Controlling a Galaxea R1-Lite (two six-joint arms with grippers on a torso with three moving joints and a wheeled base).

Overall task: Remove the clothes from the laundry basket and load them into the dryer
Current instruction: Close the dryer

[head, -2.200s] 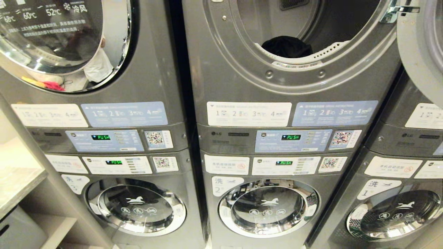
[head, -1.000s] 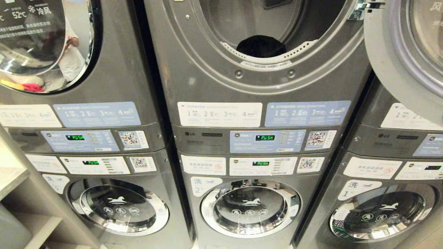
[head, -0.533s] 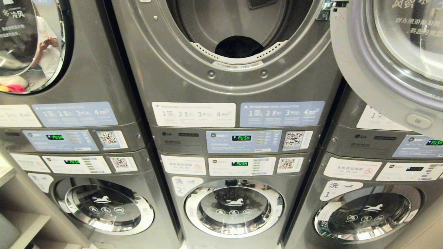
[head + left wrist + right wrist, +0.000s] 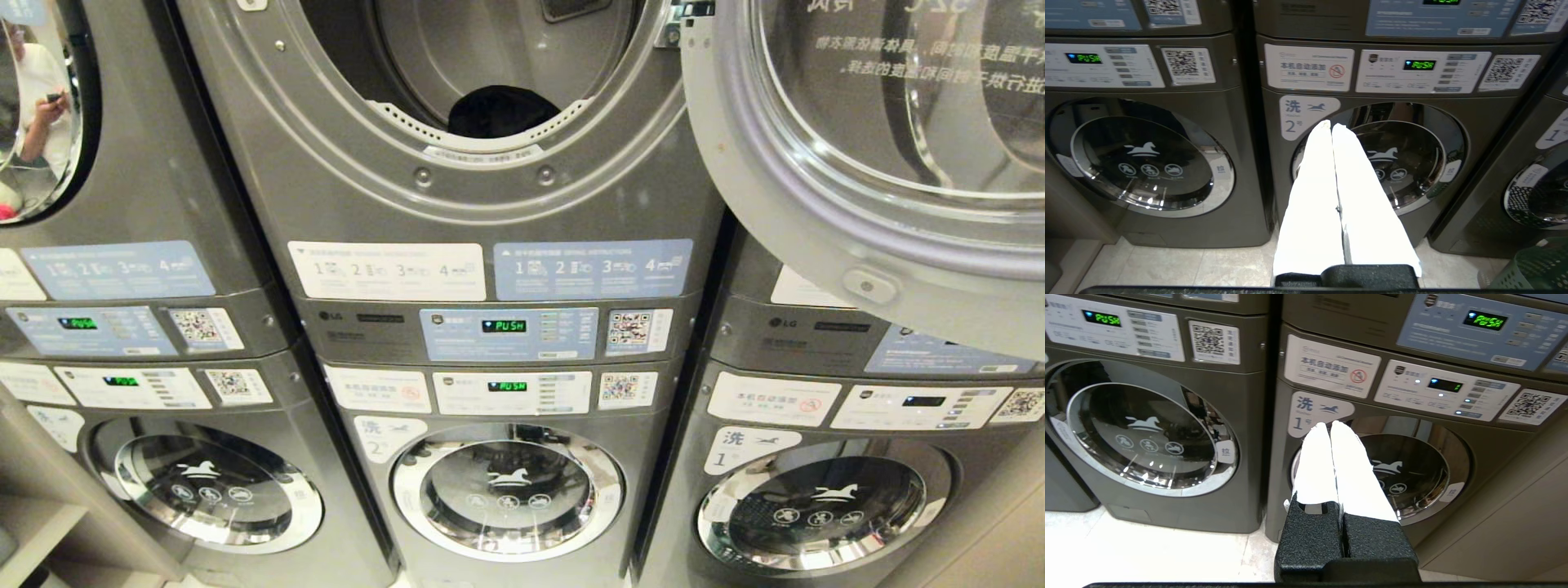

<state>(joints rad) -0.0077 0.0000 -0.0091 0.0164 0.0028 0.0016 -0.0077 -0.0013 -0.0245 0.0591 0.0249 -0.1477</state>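
Note:
The open dryer (image 4: 482, 175) is the upper machine in the middle of the head view. A dark piece of clothes (image 4: 502, 110) lies inside its drum. Its round door (image 4: 857, 204) hangs open to the right. A corner of the green laundry basket (image 4: 1533, 267) shows on the floor in the left wrist view. My left gripper (image 4: 1331, 125) is shut and empty, pointing at washer number 2 (image 4: 1412, 163). My right gripper (image 4: 1329, 424) is shut and empty too, facing washer number 1 (image 4: 1412, 473). Neither arm shows in the head view.
Three stacked washer-dryer columns fill the view, with lit control panels (image 4: 506, 335) between the upper and lower machines. A person is reflected in the left dryer door (image 4: 41, 106). A shelf unit (image 4: 33, 523) stands at the far left. Pale floor tiles (image 4: 1126, 547) lie below.
The whole head view has slid leftward, so the camera has swung to the right. The open door now fills the upper right. Nothing in the scene itself has moved.

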